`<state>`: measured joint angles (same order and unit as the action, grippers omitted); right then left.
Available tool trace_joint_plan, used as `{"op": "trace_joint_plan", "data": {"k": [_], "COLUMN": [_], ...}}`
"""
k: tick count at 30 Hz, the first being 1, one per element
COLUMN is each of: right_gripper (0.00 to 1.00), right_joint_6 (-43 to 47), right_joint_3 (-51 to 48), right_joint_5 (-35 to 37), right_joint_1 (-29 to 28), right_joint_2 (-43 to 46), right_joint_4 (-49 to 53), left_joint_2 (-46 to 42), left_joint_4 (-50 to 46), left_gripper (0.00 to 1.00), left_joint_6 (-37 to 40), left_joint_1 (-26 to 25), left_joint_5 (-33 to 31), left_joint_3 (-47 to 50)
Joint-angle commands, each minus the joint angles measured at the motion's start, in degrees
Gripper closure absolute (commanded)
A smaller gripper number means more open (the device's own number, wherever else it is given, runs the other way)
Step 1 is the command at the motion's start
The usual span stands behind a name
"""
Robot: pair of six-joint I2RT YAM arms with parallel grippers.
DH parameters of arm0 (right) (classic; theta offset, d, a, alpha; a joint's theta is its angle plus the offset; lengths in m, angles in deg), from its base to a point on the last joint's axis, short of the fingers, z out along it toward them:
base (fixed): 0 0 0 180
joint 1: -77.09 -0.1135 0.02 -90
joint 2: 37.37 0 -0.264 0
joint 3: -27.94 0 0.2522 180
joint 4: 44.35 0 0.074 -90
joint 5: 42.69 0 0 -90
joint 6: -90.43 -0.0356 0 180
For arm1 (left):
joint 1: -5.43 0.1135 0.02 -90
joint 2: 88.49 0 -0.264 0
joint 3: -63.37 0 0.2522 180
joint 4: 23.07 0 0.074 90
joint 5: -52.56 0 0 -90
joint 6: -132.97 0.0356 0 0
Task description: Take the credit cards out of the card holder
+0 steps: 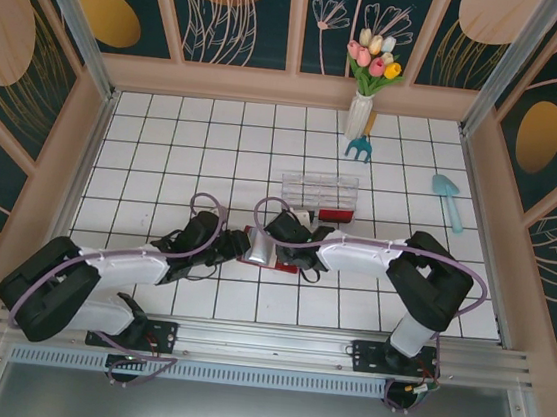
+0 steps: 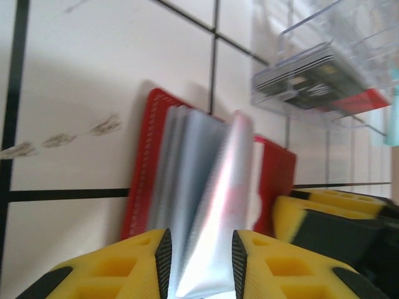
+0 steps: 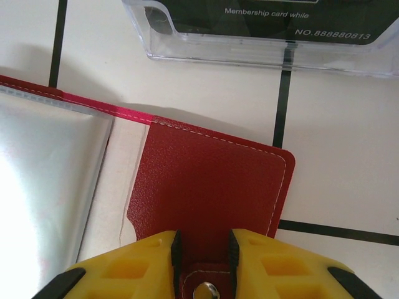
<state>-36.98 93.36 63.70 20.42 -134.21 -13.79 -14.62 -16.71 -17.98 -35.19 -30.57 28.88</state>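
The red card holder [image 1: 292, 264] lies open on the white tiles between both arms. Its clear plastic sleeves [image 2: 206, 187] stand fanned up from the red cover [image 2: 144, 162]. My left gripper [image 2: 199, 261] is part open around the near edge of those sleeves, seen in the top view as my left gripper [image 1: 234, 248]. My right gripper [image 3: 202, 255] is part open over the red snap flap [image 3: 212, 187], and the top view places it [image 1: 277, 235] over the holder's right half. I cannot make out any credit cards inside the blurred sleeves.
A clear plastic compartment box [image 1: 319, 192] stands just behind the holder with dark cards [image 2: 296, 70] in it; one membership card [image 3: 262, 15] is readable. Further back are a vase of tulips [image 1: 361, 107], a blue rake [image 1: 360, 149] and a light blue shovel [image 1: 449, 200].
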Motion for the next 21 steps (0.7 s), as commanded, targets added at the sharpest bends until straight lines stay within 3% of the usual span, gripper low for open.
{"op": "trace_joint_plan", "data": {"k": [1, 21], "right_gripper": [0.71, 0.71], "right_joint_6": [0.4, 0.3], "right_joint_3": [-0.9, -0.9], "right_joint_5": [-0.7, -1.1], "right_joint_1": [0.4, 0.4], "right_joint_2": [-1.1, -0.9], "right_joint_4": [-0.3, -0.7], "left_joint_2": [-2.6, 7.7], "left_joint_4": [-0.4, 4.6], "left_gripper": [0.64, 0.60], "left_joint_6": [2.0, 3.0], "left_joint_1": [-0.3, -0.8], "left_joint_5": [-0.4, 5.8], "left_joint_3": [-0.2, -1.9]}}
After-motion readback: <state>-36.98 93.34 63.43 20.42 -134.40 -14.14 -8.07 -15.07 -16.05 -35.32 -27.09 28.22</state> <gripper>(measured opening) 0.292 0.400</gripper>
